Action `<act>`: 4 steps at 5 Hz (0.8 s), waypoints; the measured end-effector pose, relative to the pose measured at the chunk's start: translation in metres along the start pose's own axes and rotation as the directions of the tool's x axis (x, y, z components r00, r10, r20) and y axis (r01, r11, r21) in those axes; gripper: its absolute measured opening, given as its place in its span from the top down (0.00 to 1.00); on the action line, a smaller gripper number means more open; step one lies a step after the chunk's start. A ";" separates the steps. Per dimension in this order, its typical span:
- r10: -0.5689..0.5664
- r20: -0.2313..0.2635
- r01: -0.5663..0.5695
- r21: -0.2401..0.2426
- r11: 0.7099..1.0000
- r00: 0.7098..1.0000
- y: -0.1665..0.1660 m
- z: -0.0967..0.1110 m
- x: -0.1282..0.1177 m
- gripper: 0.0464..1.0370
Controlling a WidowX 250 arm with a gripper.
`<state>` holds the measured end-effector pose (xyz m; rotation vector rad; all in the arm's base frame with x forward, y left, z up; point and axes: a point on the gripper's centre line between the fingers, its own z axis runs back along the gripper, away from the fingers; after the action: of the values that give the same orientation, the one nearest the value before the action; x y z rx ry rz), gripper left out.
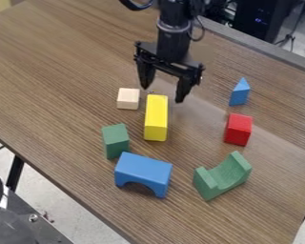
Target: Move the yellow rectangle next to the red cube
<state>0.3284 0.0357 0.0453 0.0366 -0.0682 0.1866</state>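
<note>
The yellow rectangle [156, 118] lay lengthwise on the bench [53, 71], well apart from the red cube [238, 129] that stood over to its right in the view. Above the rectangle's far end hung the claw [162, 95], its two fingers spread apart and nothing between them. They looked a little off centre over the block, so a straight drop could have set a fingertip on its top, or pinched only the far end and let it swing when lifted.

The cream cube [128, 98] sat just beside that far end, where the left-hand finger could have knocked it or caught it along with the rectangle. Near the other end stood a small green block [116, 141], with the blue arch [143, 172] just beyond it, towards the camera; a block dragged low or turning might have bumped either. At the goal, the blue triangle [239, 92] stood behind the red cube and the curved green block [222, 176] in front, which seemed to make the cube's left side the easier approach. Set down too close, the rectangle could have shoved the cube.
</note>
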 end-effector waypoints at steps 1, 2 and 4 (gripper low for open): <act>0.077 -0.009 -0.077 0.018 0.997 0.997 0.007 0.004 0.002 0.04; 0.180 -0.046 -0.178 0.030 0.984 0.983 0.010 0.004 -0.002 0.04; 0.384 -0.115 -0.385 0.020 0.923 0.916 0.006 -0.002 -0.010 0.04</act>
<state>0.3173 0.0398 0.0423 0.0086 0.0427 0.5835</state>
